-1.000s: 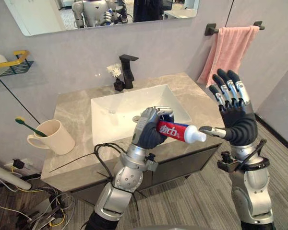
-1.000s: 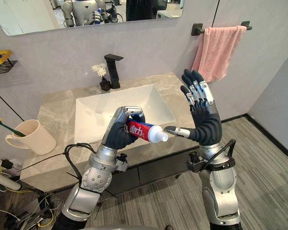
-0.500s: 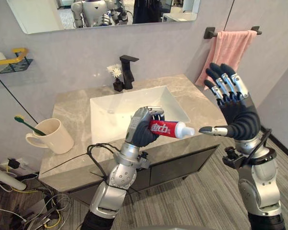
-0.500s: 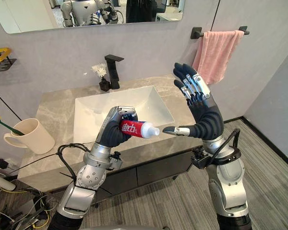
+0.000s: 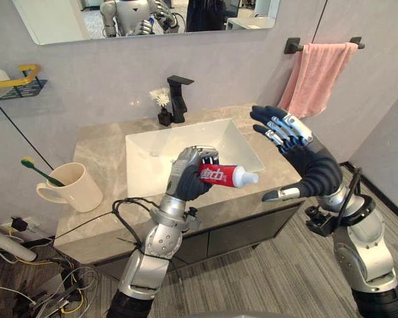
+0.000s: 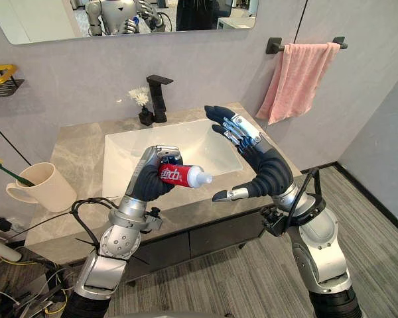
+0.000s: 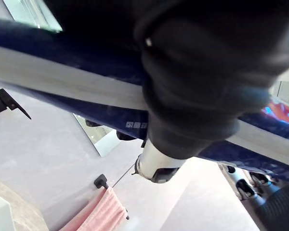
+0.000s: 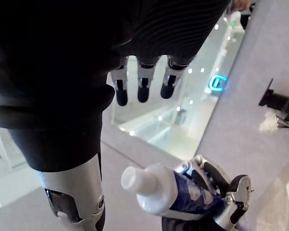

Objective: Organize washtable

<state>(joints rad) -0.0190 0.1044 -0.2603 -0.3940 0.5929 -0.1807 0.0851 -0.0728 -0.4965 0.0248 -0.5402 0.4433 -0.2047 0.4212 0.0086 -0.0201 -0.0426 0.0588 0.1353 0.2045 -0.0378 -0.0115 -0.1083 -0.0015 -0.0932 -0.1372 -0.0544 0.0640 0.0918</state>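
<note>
My left hand [image 5: 188, 177] is shut on a red, white and blue toothpaste tube [image 5: 227, 175], held level above the front edge of the washtable [image 5: 99, 156]. Its white cap [image 5: 251, 177] points right. My right hand [image 5: 304, 161] is open just right of the cap, apart from it, with fingers spread and leaning over the sink and the thumb below the cap. In the right wrist view the tube [image 8: 180, 195] and its cap [image 8: 137, 182] lie past my straight fingers [image 8: 142, 87], with the left hand [image 8: 225, 193] curled round the tube's far end.
A cream cup [image 5: 69, 188] with a green toothbrush [image 5: 40, 171] stands at the counter's left. The white sink [image 5: 179, 149], black tap [image 5: 178, 97] and small flower vase [image 5: 162, 111] lie behind. A pink towel [image 5: 315, 73] hangs at right, and a yellow-rimmed shelf [image 5: 16, 83] at left.
My right hand has tipped from upright to leaning over the sink and has come lower and closer to the cap. The left hand with the tube has drawn back slightly left.
</note>
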